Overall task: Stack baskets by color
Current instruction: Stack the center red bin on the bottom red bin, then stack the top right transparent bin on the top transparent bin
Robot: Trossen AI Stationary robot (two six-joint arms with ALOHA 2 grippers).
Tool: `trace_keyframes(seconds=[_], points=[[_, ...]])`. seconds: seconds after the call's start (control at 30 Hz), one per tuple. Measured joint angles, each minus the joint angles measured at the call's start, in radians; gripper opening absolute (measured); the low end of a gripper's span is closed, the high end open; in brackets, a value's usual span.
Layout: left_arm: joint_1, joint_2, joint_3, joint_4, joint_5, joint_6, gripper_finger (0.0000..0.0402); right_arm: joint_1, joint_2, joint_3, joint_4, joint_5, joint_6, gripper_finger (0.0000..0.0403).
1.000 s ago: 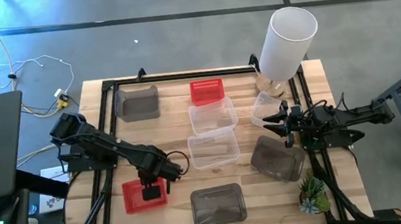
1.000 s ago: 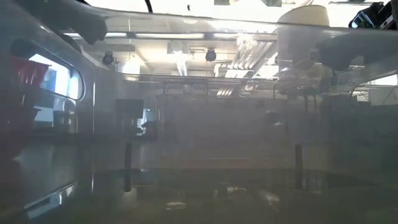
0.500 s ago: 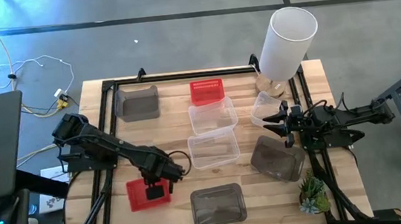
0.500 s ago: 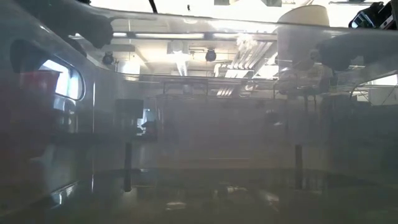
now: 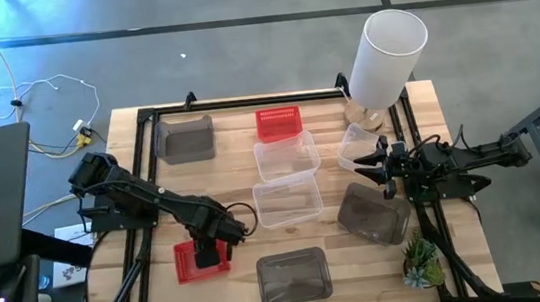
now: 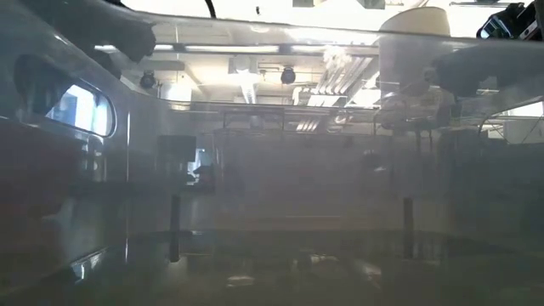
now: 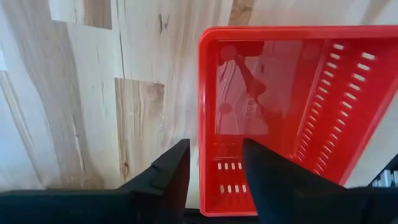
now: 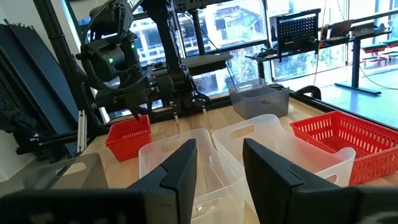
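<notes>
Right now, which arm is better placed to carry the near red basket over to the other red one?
Left. The left gripper is open astride the wall of the red basket. The right gripper hovers across the table, beside a clear basket, farther from it.

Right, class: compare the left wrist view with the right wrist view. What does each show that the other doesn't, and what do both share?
Only the left wrist view shows the left gripper with its fingers astride a wall of the red basket. Only the right wrist view shows two clear baskets, a grey basket, a second red basket and the right gripper. Both show the near red basket and the wooden table.
</notes>
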Motion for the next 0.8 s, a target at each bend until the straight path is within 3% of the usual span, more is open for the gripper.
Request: trace_keyframes(seconds=[0.2, 0.8], points=[[0.0, -0.036, 0.0, -0.025, -0.016, 0.024, 0.0142, 0.0, 0.0, 0.0, 0.0, 0.0, 0.0, 0.0119], [0.084, -0.361, -0.001, 0.041, -0.346, 0.06, 0.0136, 0.0, 0.024, 0.0, 0.006, 0.0, 0.002, 0.0119]])
